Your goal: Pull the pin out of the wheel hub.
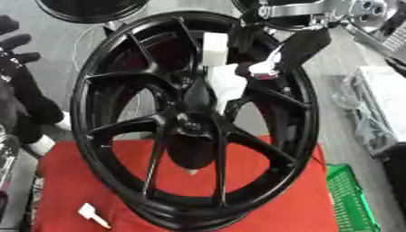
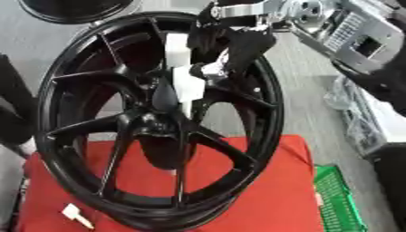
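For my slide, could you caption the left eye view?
Right hand at a white part on the black wheel.

workshop: wheel rims (image 1: 194,118), carpeted floor (image 1: 55,43)

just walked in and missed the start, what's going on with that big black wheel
A black wheel lies flat on a red cloth. The robot's right hand reaches in from the upper right to a white piece by the hub, apparently the pin. Whether its fingers have closed on it is unclear. A small white part lies on the cloth.
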